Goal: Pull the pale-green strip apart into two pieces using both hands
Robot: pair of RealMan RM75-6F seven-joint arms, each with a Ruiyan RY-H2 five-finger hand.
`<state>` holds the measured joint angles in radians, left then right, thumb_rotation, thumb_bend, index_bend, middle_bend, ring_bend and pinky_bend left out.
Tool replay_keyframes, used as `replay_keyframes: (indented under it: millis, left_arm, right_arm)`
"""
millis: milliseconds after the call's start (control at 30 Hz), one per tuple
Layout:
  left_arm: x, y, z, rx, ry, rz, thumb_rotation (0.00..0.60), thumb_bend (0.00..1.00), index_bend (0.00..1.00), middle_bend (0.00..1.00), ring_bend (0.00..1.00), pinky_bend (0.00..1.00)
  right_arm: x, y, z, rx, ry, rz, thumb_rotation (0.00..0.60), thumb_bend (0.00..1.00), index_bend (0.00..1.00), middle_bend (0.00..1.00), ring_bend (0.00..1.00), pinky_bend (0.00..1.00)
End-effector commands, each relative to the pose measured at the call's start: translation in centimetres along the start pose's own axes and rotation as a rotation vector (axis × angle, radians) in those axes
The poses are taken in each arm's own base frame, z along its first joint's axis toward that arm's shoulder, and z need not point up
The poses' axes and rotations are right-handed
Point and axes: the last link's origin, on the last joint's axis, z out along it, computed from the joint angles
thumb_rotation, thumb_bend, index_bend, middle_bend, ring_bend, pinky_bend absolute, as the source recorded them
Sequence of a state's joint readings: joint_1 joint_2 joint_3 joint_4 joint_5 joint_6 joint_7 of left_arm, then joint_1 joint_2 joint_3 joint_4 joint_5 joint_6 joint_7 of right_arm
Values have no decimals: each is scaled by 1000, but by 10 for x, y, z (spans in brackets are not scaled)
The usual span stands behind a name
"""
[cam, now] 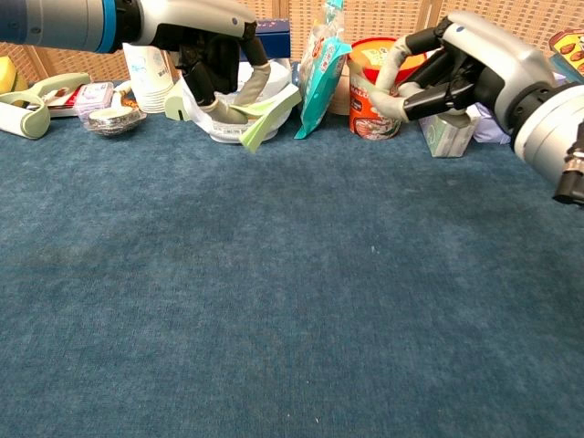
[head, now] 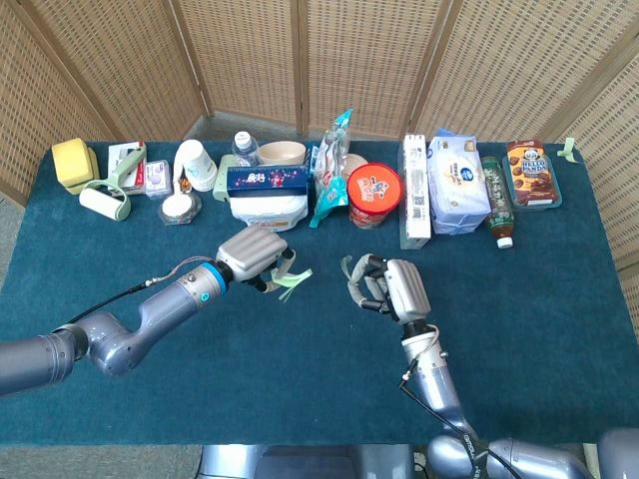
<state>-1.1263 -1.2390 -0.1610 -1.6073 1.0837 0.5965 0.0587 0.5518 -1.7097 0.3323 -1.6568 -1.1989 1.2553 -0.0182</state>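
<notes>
Head view: two hands hover over the blue cloth table [head: 120, 399]. The left hand [head: 256, 255] pinches one pale-green strip [head: 293, 280]; the right hand [head: 389, 287] curls in, pinching a small pale-green piece. Open cloth lies ahead.

Chest view: the thin, folded strip [cam: 267, 117] hangs from the left hand [cam: 214, 55]; the right hand [cam: 447, 68] holds a small piece.

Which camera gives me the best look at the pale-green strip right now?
Chest view: the pale-green strip hangs close and side-on from the left robot hand. Head view shows only a small strip end beside that robot hand.
</notes>
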Motion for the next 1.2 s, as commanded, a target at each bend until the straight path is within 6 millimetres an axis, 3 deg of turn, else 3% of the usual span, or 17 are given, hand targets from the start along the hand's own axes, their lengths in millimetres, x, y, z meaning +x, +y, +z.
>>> replay_keyframes:
  millis: [33, 367, 633, 733, 900, 1100, 1200]
  left_arm:
    - [-1, -4, -3, 8, -1, -1, 600, 406, 637, 1000, 1000, 1000]
    - [-2, -19, -18, 44, 13, 4, 600, 406, 637, 1000, 1000, 1000]
    - [-13, -35, -41, 75, 31, -1, 600, 406, 637, 1000, 1000, 1000]
    - [-18, -39, -49, 83, 35, 2, 600, 406, 637, 1000, 1000, 1000]
    - [-28, -47, -64, 100, 41, -4, 600, 406, 637, 1000, 1000, 1000]
    - [-36, -51, -74, 110, 44, -8, 600, 406, 637, 1000, 1000, 1000]
    - [-39, -54, -77, 115, 50, -5, 600, 405, 632, 1000, 1000, 1000]
  right_arm:
    - [4, 4, -1, -7, 7, -3, 600, 468, 875, 1000, 1000, 942]
    - [22, 23, -11, -18, -11, -76, 600, 468, 808, 1000, 972, 925]
    - [39, 55, -33, -57, -150, -210, 600, 468, 624, 968, 851, 765]
    - [42, 64, -41, -75, -200, -231, 600, 468, 560, 911, 798, 700]
    - [47, 82, -54, -112, -276, -288, 600, 468, 410, 729, 652, 543]
    - [54, 94, -63, -141, -291, -325, 600, 468, 200, 508, 451, 470]
    - [58, 97, -67, -147, -281, -317, 600, 468, 141, 411, 369, 441]
